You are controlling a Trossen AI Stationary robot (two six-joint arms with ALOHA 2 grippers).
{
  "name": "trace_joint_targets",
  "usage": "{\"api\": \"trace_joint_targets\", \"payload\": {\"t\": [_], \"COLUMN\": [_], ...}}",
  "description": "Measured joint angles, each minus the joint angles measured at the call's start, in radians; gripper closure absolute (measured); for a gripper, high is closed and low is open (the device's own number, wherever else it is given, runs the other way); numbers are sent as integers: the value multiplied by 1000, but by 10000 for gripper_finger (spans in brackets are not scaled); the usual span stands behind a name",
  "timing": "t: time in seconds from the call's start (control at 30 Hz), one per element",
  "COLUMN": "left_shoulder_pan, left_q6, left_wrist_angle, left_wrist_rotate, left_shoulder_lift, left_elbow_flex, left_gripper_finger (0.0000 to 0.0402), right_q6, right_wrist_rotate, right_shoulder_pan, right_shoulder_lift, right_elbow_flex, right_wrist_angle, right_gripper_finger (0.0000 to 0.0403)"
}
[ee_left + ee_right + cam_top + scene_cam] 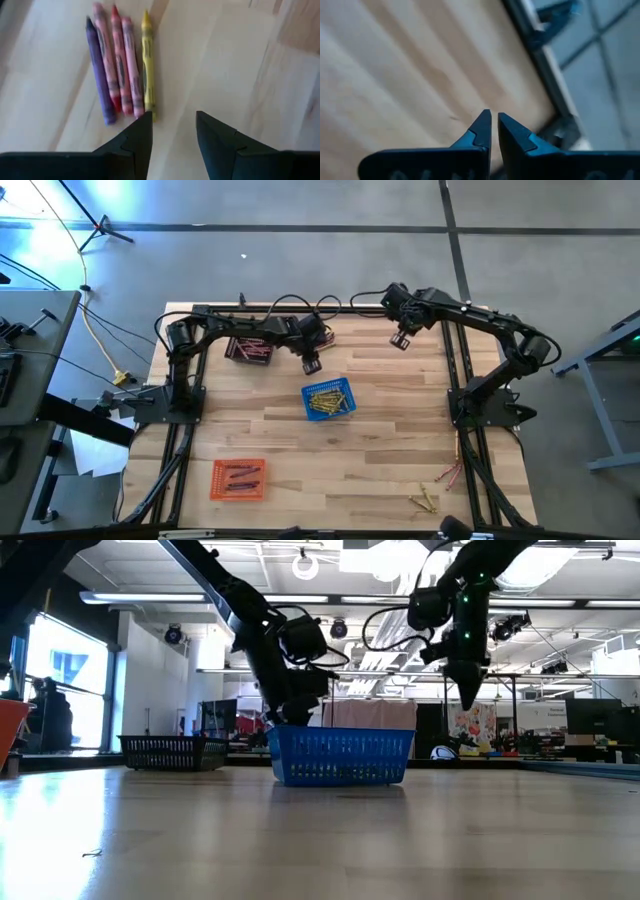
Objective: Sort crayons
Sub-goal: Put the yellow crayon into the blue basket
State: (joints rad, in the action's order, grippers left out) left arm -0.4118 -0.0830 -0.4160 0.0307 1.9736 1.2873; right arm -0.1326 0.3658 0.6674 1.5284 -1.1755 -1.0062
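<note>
Wide wooden desk [380, 450] filling the middle of the high view, dark frame rails down both sides. Two dark arms reaching in from the left and right sides. Blue mesh basket [328, 401] sitting just right of centre, holding a heap of yellow-gold crayons [326, 402]. Black mesh basket [249, 349] up in the upper left part of the desk, pinkish crayons inside. Orange mesh basket [238, 479] down in the lower left, a few dark sticks lying in it.

Left claw [311, 365] hovering just above the blue basket's upper left corner in the high view, fingers apart, gripping nothing. In the left wrist view, a row of five crayons [120, 65] lying side by side on bare wood at upper left: one purple, three red-pink, one yellow, touching each other, just beyond the parted fingers [140, 137].

Right claw [401, 340] hanging over bare desk at upper centre-right, well apart from the blue basket, fingers nearly together, empty.

Small scatter of loose crayons [438, 488] at the lower right corner of the desk, yellow and red.
</note>
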Motion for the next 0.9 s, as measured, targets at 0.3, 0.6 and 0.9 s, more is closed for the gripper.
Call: {"api": "trace_joint_targets", "payload": {"t": [0.3,0.6,0.9], "left_shoulder_pan": [2,2,6], "left_q6": [-6,-52,-56], "left_wrist_angle": [-48,-47,-43], "left_wrist_rotate": [0,0,0], "left_shoulder_lift": [0,0,-1], "left_elbow_flex": [0,0,0], "left_gripper_finger": [256,254,256], "right_q6": [-15,45,46], "right_wrist_rotate": [4,-4,-7], "right_shoulder_pan": [-8,-8,-8], "right_shoulder_lift": [0,0,0], "right_elbow_flex": [0,0,0], "right_wrist_angle": [31,40,68], "right_gripper_finger": [387,387,387]}}
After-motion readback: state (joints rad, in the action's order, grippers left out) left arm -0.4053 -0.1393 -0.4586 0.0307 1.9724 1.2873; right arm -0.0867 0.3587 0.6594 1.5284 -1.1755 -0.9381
